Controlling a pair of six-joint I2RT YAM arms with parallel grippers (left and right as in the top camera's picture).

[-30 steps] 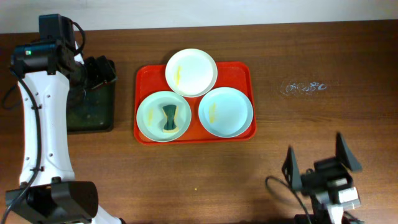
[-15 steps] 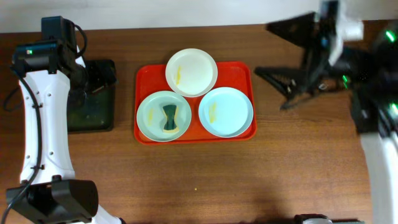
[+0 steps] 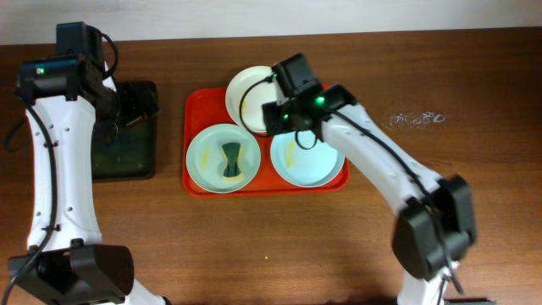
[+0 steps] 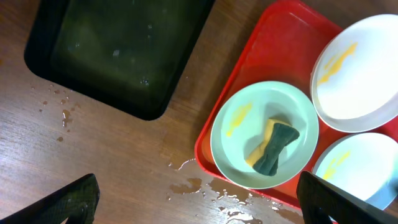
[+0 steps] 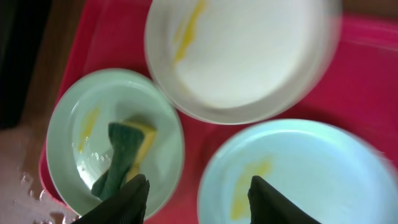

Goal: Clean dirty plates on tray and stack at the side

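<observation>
The red-orange tray (image 3: 196, 110) holds three plates. The cream-white plate (image 3: 250, 93) is at the back with a yellow smear. The mint green plate (image 3: 207, 161) at front left carries a green and yellow sponge (image 3: 229, 160). The pale blue plate (image 3: 309, 161) at front right has a yellow smear. My right gripper (image 3: 284, 127) hovers open over the tray's middle; in its wrist view (image 5: 198, 196) it sits between the green plate (image 5: 81, 124) and the blue plate (image 5: 298, 174). My left gripper (image 3: 127, 102) is open and empty over the black tray; the tray shows in its wrist view (image 4: 261, 50).
A black rectangular tray (image 3: 123, 157) lies left of the red tray, also in the left wrist view (image 4: 118, 50). Water puddles (image 4: 217, 193) wet the table by the red tray's front left edge. A wet smudge (image 3: 415, 119) marks the table at the right.
My right arm has swung from the table's right side in over the red tray and now hovers above the plates. The left arm, plates and sponge have not moved.
</observation>
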